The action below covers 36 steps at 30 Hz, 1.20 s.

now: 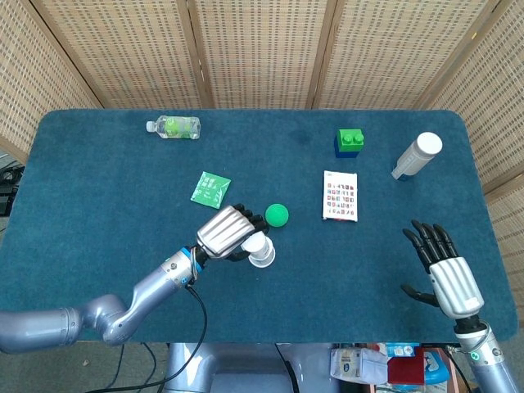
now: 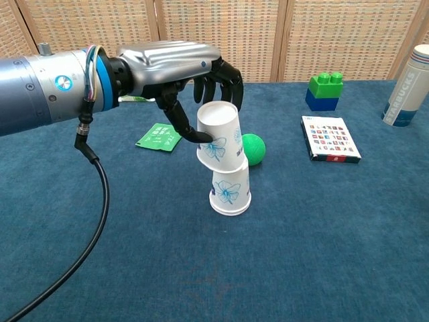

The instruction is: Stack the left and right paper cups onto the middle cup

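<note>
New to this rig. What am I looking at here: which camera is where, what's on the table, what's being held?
It is a robot with two arms, each ending in a five-finger hand, working at a table with a blue cloth.

The head view looks down from above; the chest view looks forward from low down, close to the table.

The left hand holds an upside-down paper cup and is setting it over the middle cup, which stands upside down on the table. The right hand hangs open near the table's edge, holding nothing.

Also on the table: a green ball, a green packet, a small bottle lying down, a green and blue block, a card pack and a white tumbler.
</note>
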### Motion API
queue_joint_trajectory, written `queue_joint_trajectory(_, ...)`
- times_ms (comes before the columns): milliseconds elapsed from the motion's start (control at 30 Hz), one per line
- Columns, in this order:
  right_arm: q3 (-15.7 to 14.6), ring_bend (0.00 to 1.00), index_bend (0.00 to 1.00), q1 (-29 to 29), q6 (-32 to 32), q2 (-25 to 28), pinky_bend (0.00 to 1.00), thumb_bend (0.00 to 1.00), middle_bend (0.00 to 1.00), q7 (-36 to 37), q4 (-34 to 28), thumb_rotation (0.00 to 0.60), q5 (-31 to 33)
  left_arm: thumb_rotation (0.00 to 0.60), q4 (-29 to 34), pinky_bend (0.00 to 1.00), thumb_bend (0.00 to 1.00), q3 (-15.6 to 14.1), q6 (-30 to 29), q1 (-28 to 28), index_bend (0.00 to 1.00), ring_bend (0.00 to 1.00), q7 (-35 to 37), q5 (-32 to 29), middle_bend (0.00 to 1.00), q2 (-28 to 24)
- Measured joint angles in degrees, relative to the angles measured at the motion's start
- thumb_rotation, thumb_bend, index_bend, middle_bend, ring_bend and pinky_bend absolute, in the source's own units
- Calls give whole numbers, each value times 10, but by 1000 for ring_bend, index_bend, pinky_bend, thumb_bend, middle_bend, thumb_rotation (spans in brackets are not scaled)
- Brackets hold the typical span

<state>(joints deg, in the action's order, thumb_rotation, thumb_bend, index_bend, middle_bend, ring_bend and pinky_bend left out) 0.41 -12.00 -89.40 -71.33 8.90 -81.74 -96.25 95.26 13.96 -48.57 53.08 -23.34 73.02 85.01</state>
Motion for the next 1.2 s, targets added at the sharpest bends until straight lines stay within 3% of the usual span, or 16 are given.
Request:
queue_joint_trajectory(300, 0, 0, 0, 0, 7, 1, 0, 0, 0, 6, -1, 600, -2, 600, -23, 394, 277, -7, -6, 12, 447, 442, -3, -13, 440, 22)
queue_joint_trajectory(400, 1, 0, 0, 0, 8, 0, 0, 0, 0, 6, -1, 600, -2, 600, -31, 393, 277, -10, -8, 16, 427, 374, -4, -19, 353, 29)
queue_joint_trajectory(467, 1, 0, 0, 0, 9, 1, 0, 0, 0, 8, -1, 600, -1, 600, -34, 337, 276, -13, -8, 16, 249, 209, -1, -20, 166, 32)
queue_joint_trajectory(567, 2, 0, 0, 0, 11, 1, 0, 0, 0, 8, -1, 600, -1, 600, -36, 179, 235, -17, -12, 15, 11, 18, 10, -15, 2, 34)
queue_joint_trajectory(767, 2, 0, 0, 1, 12, 0, 0, 0, 0, 6, -1, 600, -3, 600, -32, 3, 198, -23, -32, 7, 0, 0, 32, 0, 0, 26)
queue_joint_trajectory(1033, 1, 0, 0, 2, 12, -2, 0, 0, 0, -2, -1, 600, -6, 600, 2, 0, 198, -30, -101, -37, 0, 0, 23, -1, 0, -7)
queue_joint_trajectory(1200, 1, 0, 0, 4, 11, -6, 0, 0, 0, -12, 1, 600, -6, 600, 38, 0, 198, -46, -194, -107, 0, 0, 16, -7, 0, -44)
